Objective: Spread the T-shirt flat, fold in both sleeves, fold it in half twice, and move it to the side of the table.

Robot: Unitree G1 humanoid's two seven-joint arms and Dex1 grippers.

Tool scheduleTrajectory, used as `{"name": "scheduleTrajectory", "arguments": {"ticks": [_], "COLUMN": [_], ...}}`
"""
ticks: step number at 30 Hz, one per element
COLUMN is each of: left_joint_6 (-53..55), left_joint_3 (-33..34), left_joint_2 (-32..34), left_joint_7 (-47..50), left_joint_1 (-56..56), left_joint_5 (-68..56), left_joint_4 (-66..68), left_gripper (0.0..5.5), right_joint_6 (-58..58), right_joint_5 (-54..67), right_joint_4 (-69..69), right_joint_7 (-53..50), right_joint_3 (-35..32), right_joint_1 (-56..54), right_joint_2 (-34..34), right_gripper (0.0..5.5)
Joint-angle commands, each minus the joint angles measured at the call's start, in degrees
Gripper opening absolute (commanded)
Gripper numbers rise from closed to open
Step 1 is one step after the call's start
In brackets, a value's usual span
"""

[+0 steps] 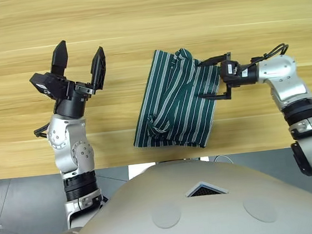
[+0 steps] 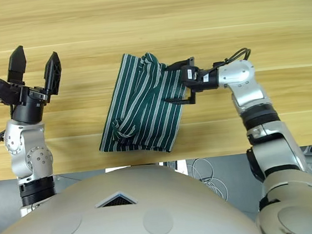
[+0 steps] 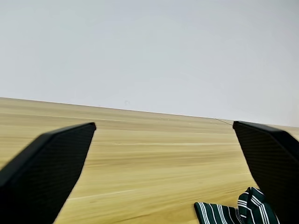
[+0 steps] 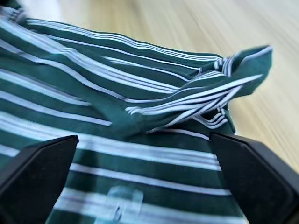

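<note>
Your T-shirt [image 1: 171, 104] lies on the wooden table [image 1: 134, 18], roughly in the middle from side to side and close to the near edge, its nearest hem just short of that edge. It is dark green with thin white stripes that run mostly from near to far. It is folded into a compact, several-layered packet, a rough four-sided shape that is narrower at the far end and leans a little toward your right as it goes away from you. The packet is not tidy. At the far edge the cloth bunches into a small raised twist, and the right wrist view shows that twist as a pinched peak of stripes. Near the near-left corner a small curl of fabric sits on the top layer. Your right gripper [image 1: 202, 80] is low at the shirt's right edge. Its fingers [image 4: 37, 172] are spread wide with the striped cloth between them, and they are not closed on it. Your left gripper [image 1: 80, 51] is held well to the left of the shirt, apart from it. Its fingers [image 3: 42, 177] are also spread wide, point toward the far side of the table, and hold nothing.
</note>
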Motion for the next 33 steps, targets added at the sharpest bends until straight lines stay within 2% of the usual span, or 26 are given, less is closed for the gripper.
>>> {"name": "scheduleTrajectory", "arguments": {"ticks": [1, 13, 18, 24, 27, 33], "left_joint_6": [-0.29, -1.05, -1.87, -2.22, -2.65, -2.9], "left_joint_3": [-0.36, -0.67, 0.03, 0.77, 0.29, -0.55], "left_joint_2": [-0.01, -0.82, -1.22, -1.38, -1.78, -2.63], "left_joint_7": [-0.43, -1.28, -2.01, -2.75, -2.7, -2.19], "left_joint_1": [-0.32, -0.03, 0.2, -0.4, -0.21, 1.53], "left_joint_5": [-0.35, -0.59, -1.38, -2.56, -2.34, -1.83], "left_joint_4": [-0.17, 1.54, 3.21, 4.89, 5.0, 3.32], "left_gripper": [5.38, 5.38, 5.38, 5.38, 5.38, 5.38], "right_joint_6": [1.82, 5.62, 5.92, 4.83, 2.81, 7.31], "right_joint_5": [-3.63, -3.61, -6.8, -7.28, -6.23, 1.54], "right_joint_4": [2.16, -5.34, 3.44, 16.74, 16.64, -3.65], "right_joint_7": [-1.79, -1.43, -8.22, -15.48, -16.65, -10.81], "right_joint_3": [1.28, 1.55, 1.97, -0.74, -3.87, -10.19], "right_joint_1": [-2.88, -4.46, -10.2, -18.07, -18.53, -6.15], "right_joint_2": [3.09, 9.07, 15.95, 23.37, 21.79, 12.76], "right_gripper": [5.22, 5.22, 5.22, 5.22, 5.22, 5.22]}}
